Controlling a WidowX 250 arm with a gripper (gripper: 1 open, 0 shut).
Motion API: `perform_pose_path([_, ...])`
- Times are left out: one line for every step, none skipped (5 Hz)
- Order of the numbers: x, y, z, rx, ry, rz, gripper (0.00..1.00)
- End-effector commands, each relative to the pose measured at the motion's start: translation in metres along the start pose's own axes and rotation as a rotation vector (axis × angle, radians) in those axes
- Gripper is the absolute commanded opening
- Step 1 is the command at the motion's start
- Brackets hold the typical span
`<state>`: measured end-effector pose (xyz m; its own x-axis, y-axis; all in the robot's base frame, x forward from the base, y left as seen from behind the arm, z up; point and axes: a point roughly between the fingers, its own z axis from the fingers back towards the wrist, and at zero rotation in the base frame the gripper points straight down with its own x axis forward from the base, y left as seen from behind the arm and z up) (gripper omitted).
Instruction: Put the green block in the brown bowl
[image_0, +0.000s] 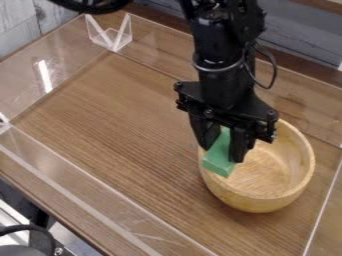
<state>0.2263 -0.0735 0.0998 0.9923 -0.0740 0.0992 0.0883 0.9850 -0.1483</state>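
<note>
My black gripper points straight down and is shut on the green block. The block's lower end pokes out below the fingers, tilted, just above the near-left rim of the brown bowl. That bowl is round, light wood with visible grain, and sits on the wooden tabletop at the right. Part of the block is hidden between the fingers. The bowl's inside looks bare.
A clear acrylic wall rings the wooden table. A small clear stand sits at the back left. Black cables run down the arm.
</note>
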Motion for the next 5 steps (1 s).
perform_pose_path([0.0122,-0.0078,0.0089,-0.014,-0.055,-0.022,0.00])
perform_pose_path([0.0132,-0.0088,0.0061,-0.016,-0.057,-0.023,0.00])
perform_pose_path([0.0139,-0.0098,0.0039,-0.018,-0.058,-0.025,0.00])
perform_pose_path([0.0144,-0.0107,0.0020,-0.020,-0.058,-0.027,0.00])
perform_pose_path([0.0146,-0.0114,0.0001,-0.022,-0.058,-0.030,0.00])
